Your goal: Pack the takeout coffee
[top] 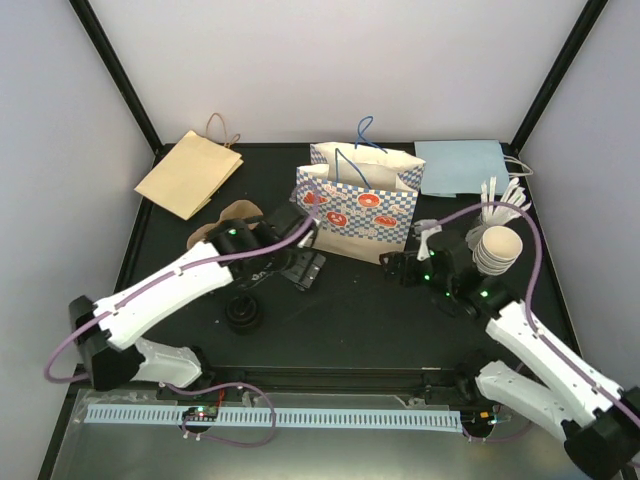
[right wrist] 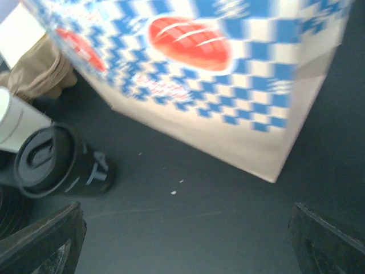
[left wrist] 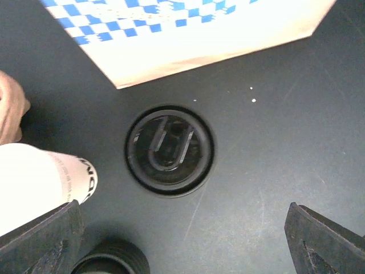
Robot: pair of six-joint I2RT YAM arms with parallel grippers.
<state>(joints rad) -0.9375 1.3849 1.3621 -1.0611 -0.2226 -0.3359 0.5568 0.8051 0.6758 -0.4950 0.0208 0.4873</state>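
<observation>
Left hand: my left hand (left wrist: 182,240) is spread wide and empty. It hangs straight above the dark takeout coffee cup with the black plastic lid (left wrist: 169,149), and I read that as a line-up for a top-down grab.
Right hand: my right hand (right wrist: 182,242) is also released and empty. It is raised, facing the bag front, probably placed to steady the bag.
Coffee cup: upright on the black tabletop (top: 380,310), just in front of the blue-and-white checkered paper bag with red print (top: 360,205), not touching it. It is not packed yet.
Bag: upright with its mouth open and handles up, so it can take a cup from above. It is the only bag ready to load.
Clutter: a white paper cup (left wrist: 40,182) sits just beside the coffee and looks tipped, though I'm not sure. A stack of black lids (top: 245,315) is near it. A brown cardboard cup carrier (top: 225,218) lies off to the left.
Bag count: 3. One checkered and upright, one flat brown kraft bag (top: 190,172), one flat pale-blue bag (top: 465,165).
Cup count: 1 lidded, 1 loose white, and 1 nested stack of paper cups (top: 497,248) on the right. I can't tell how many are in the stack.
Lid stacks: 1.
</observation>
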